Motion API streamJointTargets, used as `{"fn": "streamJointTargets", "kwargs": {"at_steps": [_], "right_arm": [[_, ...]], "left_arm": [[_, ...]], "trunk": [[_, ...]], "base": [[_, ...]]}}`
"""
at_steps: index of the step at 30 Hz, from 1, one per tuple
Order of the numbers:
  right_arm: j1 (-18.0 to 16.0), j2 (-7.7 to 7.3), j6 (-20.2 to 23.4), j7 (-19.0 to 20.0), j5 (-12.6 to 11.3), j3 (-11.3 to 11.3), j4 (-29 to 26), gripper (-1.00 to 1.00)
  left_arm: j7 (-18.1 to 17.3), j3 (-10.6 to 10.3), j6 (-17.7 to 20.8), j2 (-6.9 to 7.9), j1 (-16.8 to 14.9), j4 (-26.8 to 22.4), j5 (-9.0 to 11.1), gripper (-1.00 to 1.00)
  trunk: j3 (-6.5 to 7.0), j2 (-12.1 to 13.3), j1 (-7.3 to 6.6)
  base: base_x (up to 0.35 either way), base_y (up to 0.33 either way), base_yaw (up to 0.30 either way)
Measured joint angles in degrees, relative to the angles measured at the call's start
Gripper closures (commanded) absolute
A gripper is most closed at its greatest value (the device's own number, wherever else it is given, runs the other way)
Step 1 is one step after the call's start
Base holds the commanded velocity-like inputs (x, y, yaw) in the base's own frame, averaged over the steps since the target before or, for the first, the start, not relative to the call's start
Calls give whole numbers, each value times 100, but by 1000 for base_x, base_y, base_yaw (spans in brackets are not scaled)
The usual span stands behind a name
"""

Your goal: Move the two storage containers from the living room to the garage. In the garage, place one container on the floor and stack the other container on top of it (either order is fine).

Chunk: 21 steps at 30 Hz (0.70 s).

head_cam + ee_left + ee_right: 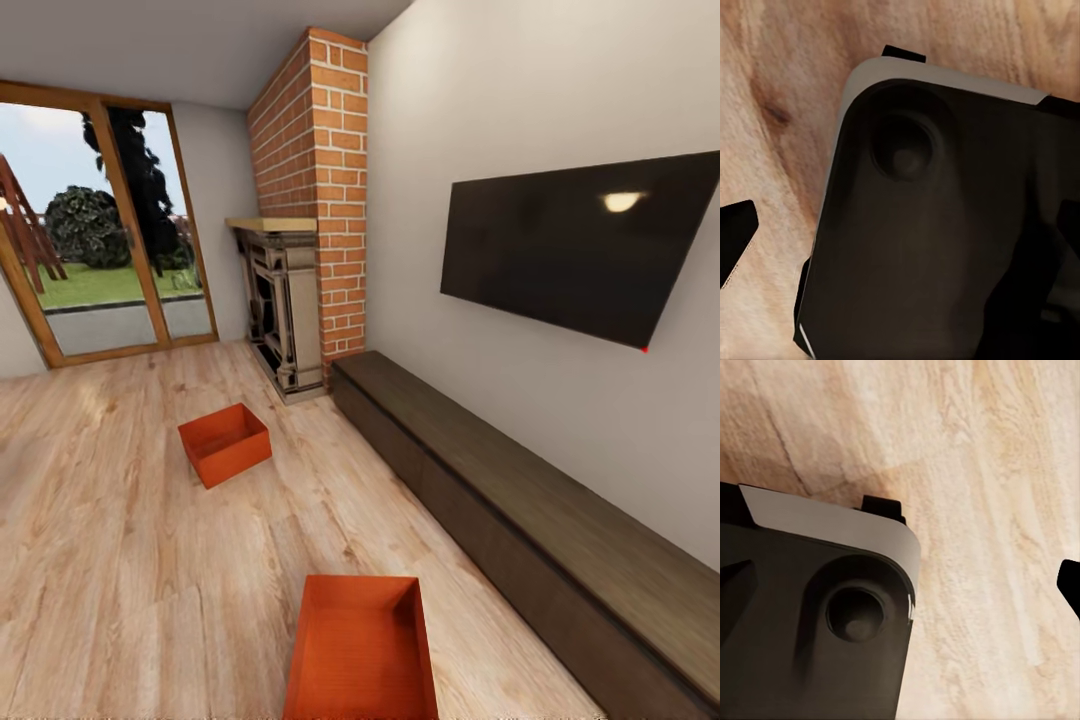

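You're at the start: both storage containers sit on the living room wood floor (100,520), the near container (362,650) right below you, the far container (225,443) near the fireplace (280,305). Nothing carried, the garage trip is all ahead (can't tell either claw's spread from the wrist views).

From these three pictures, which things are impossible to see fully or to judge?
- Near storage container: head view, its closest end is cut off by the bottom edge of the picture.
- Far storage container: head view, its inside floor is partly hidden by its own front wall.
- Long dark bench: head view, its near end runs past the picture edge.
- Both grippers: in the wrist views a dark robot body sits over the wood floor; open or shut cannot be judged.
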Motion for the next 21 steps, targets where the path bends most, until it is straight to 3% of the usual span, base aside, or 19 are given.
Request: {"fn": "streamJointTargets", "kwargs": {"at_steps": [21], "right_arm": [[0,4,19,24,-21,-2,0,-100]], "left_arm": [[-1,-17,0,21,0,1,-21,-100]], "trunk": [[-195,0,0]], "base": [[0,0,0]]}}
